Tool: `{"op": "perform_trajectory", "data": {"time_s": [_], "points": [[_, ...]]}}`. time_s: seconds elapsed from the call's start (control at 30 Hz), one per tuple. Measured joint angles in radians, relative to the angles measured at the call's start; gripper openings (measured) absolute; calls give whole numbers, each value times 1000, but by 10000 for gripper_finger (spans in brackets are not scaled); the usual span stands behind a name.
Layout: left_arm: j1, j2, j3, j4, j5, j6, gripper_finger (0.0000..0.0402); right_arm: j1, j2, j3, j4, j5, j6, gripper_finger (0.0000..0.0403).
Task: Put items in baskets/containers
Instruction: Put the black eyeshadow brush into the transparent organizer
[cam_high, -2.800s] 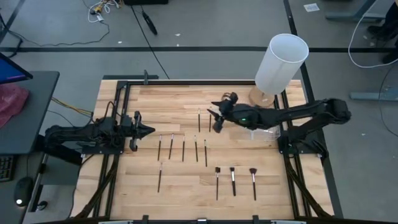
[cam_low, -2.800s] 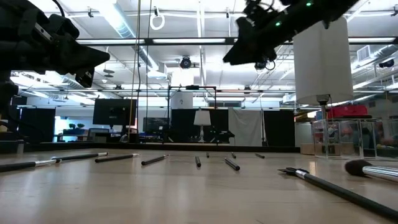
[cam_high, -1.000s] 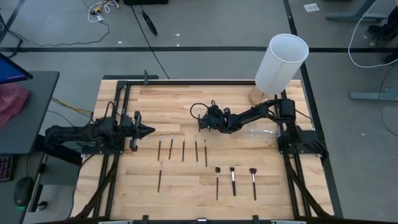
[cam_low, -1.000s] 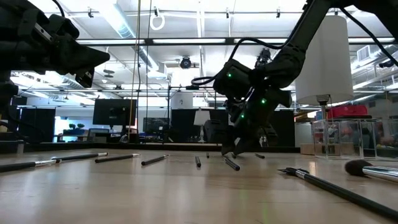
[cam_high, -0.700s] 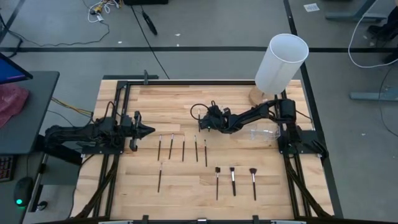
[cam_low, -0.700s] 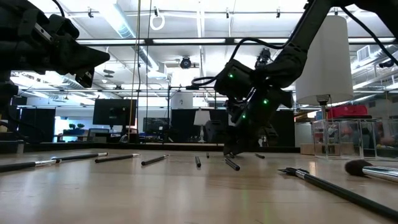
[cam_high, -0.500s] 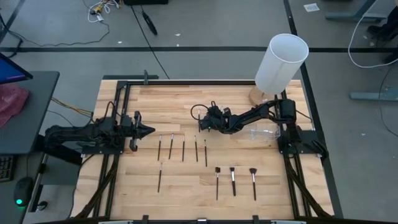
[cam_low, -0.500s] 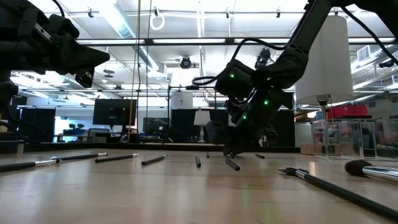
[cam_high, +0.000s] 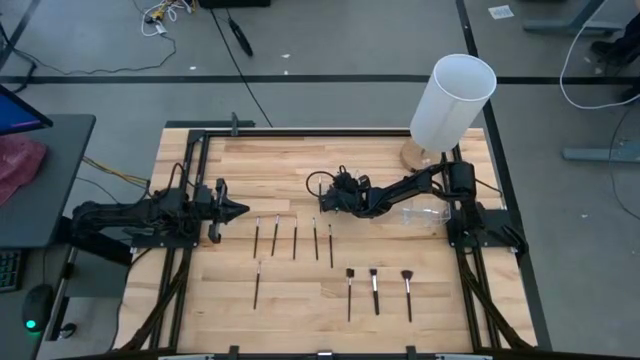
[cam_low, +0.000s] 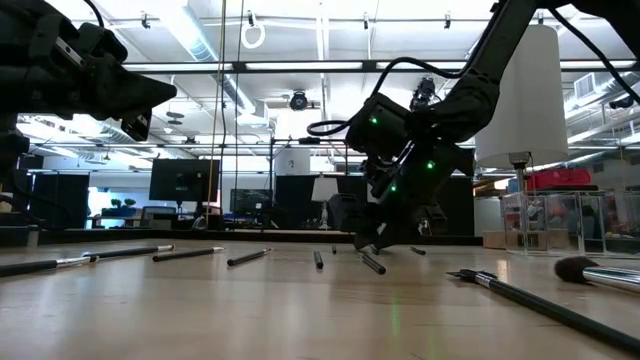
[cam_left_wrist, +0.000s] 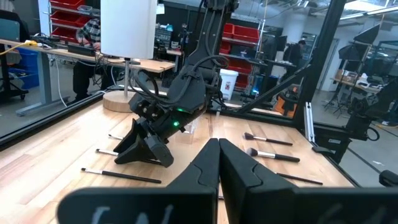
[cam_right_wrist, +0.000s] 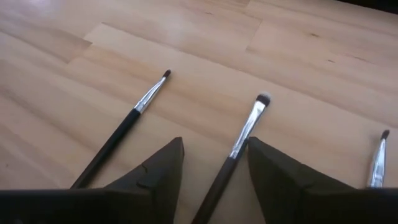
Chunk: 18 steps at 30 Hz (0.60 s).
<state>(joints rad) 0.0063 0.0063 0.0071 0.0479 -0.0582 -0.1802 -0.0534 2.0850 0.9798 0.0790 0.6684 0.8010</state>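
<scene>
Straddling a brush, your right gripper (cam_high: 322, 198) sits low over the table's middle.

Look at the right wrist view: the fingers (cam_right_wrist: 152, 171) are spread, and a silver-ferruled brush (cam_right_wrist: 239, 145) lies flat on the wood (cam_right_wrist: 311, 68) in the gap between them; you cannot quite tell whether either finger touches it. Another brush (cam_right_wrist: 127, 121) lies beside it outside the gap, and a third (cam_right_wrist: 377, 158) shows at the frame's edge. More brushes (cam_high: 294, 240) lie in a row nearer you, with three broader ones (cam_high: 377, 290) nearest. Your clear holder (cam_high: 424, 212) stands to the right beneath the right arm, near the white cylinder (cam_high: 452, 100). Your left gripper (cam_high: 236, 210) waits at the left side, jaws pressed together with nothing between them.
</scene>
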Motion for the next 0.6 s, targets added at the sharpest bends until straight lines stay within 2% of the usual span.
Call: {"op": "perform_trajectory", "data": {"time_s": [0.33,0.6], "points": [[0,0,0,0,0,0,7,21,-2,1,-31,12,24,172],[0,0,0,0,0,0,7,25,37,4,3,69,9,142]]}}
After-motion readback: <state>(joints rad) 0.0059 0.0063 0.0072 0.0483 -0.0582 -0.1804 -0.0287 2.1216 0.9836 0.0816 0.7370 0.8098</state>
